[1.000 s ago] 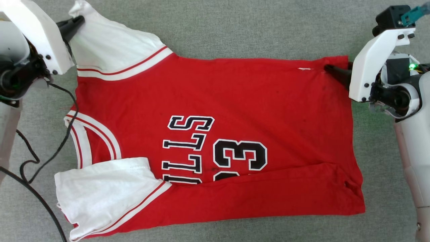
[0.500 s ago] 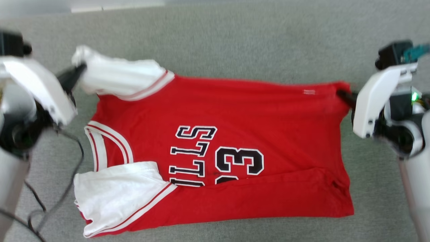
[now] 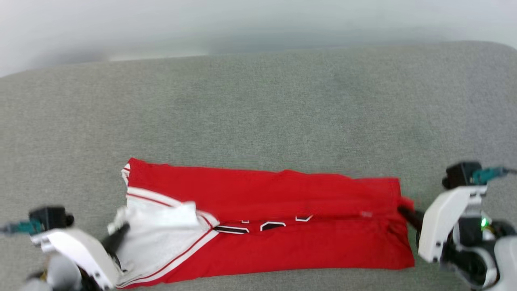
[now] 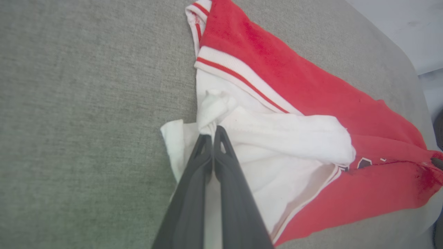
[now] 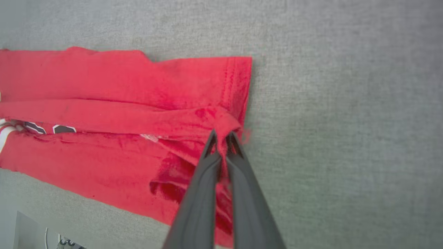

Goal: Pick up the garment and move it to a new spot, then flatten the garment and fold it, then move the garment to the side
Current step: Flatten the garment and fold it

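Head view: the garment [image 3: 291, 246] lies folded across the lower frame, left pincer [image 3: 123, 228] clamped on its white sleeve [image 3: 161, 224], right pincer [image 3: 400, 209] clamped on its hem [image 3: 397, 192]

The garment [image 3: 307, 246] is thin matt cloth; the surface [image 3: 258, 109] under it is coarse, matt grey woven fabric

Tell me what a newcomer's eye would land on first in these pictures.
The red garment stands out, lying folded into a long band across the near part of the grey fabric surface. The left hand is shut on its bunched white sleeve at one end. The right hand pinches the red hem corner at the other.
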